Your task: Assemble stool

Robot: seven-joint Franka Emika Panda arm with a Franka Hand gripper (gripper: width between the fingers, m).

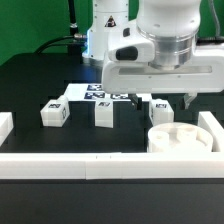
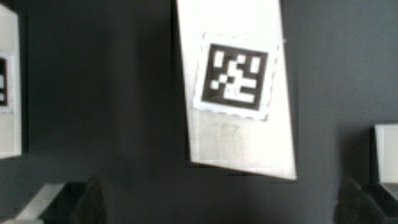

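Tool [image 1: 161,100] gapes above leg [image 1: 158,113]; rails [image 1: 100,165] hem seat [image 1: 180,138].

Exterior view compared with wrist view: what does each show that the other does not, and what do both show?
Only the exterior view: the seat as a whole round disc, the front rail and the robot arm. Only the wrist view: the tag on one leg, large enough to see its pattern. Both: that leg, under the open tool.

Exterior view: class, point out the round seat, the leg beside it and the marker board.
Seat [image 1: 177,137]: exterior view, its top face.
Leg [image 1: 158,114]: exterior view, its front face.
Marker board [image 1: 86,93]: exterior view, its tagged top.
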